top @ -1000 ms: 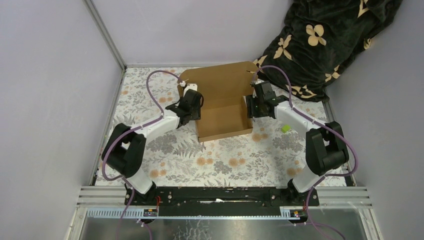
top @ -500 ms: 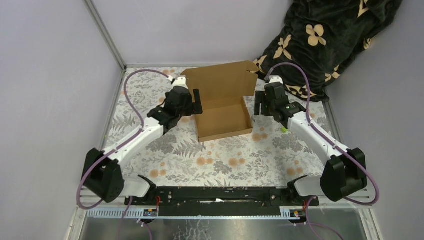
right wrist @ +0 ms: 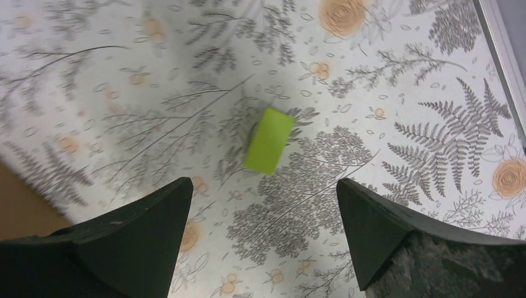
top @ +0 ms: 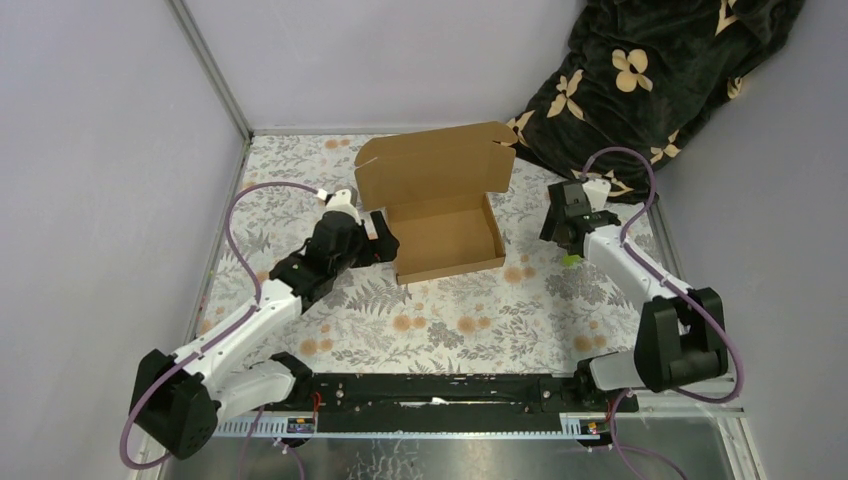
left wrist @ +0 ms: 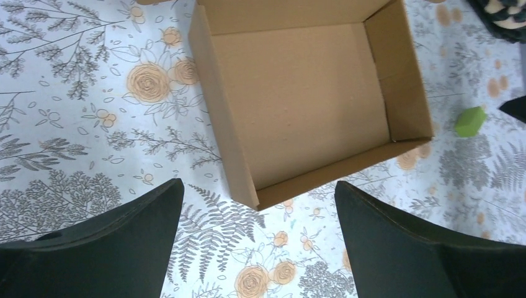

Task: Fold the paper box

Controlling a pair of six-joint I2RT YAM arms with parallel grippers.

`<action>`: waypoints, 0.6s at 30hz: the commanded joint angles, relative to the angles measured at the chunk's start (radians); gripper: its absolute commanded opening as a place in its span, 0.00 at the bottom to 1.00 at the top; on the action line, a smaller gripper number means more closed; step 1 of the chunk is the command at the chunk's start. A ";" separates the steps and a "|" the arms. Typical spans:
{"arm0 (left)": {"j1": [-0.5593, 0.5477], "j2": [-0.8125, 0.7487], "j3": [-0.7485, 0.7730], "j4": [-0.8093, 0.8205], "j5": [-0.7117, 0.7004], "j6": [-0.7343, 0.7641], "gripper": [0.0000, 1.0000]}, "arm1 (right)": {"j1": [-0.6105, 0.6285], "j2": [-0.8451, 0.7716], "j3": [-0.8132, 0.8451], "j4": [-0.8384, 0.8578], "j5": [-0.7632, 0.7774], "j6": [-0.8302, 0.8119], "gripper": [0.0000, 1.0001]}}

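Top view: paper box [top: 447,238] sits on the floral cloth [top: 440,315], about mid-table, slightly toward the far side. Its tray is formed w/ all four walls up, and the lid panel stands up along the far edge, open. The left gripper [top: 385,240] is just beside the box's left wall, near the near-left corner; can't tell from here if it touches. Fingers look spread, nothing btwn them. The right gripper [top: 558,225] is off to the right of the box, clearly apart from it, above a small green block [top: 571,258] lying on the cloth. A dark blanket [top: 650,80] w/ tan flowers is piled in the far right corner.

Left wrist view: left gripper [left wrist: 257,248] wide open, one dark finger [left wrist: 105,248] at each lower corner, only cloth [left wrist: 93,93] in the gap. The box [left wrist: 310,99] lies just beyond the fingertips, not touched, seen from above w/ a bare brown floor and upright walls. Green block [left wrist: 469,120] sits on the cloth near the box's right wall, not touching it.

Right wrist view: right gripper [right wrist: 260,248] also wide open, holding nothing, w/ one finger [right wrist: 428,248] at each side. The green block [right wrist: 268,140] lies flat on the cloth [right wrist: 403,124] beyond the gap, apart from both fingers. A brown edge of the box [right wrist: 18,208] shows at the left edge, partly blurred
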 commanded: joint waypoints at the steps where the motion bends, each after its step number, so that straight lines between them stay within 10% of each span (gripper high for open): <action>1: -0.013 -0.053 -0.029 0.072 0.046 -0.032 0.99 | -0.095 0.072 -0.007 0.024 -0.084 0.029 0.97; 18: -0.014 -0.045 -0.023 0.069 0.053 -0.021 0.99 | -0.145 0.225 -0.023 0.086 -0.139 0.082 0.89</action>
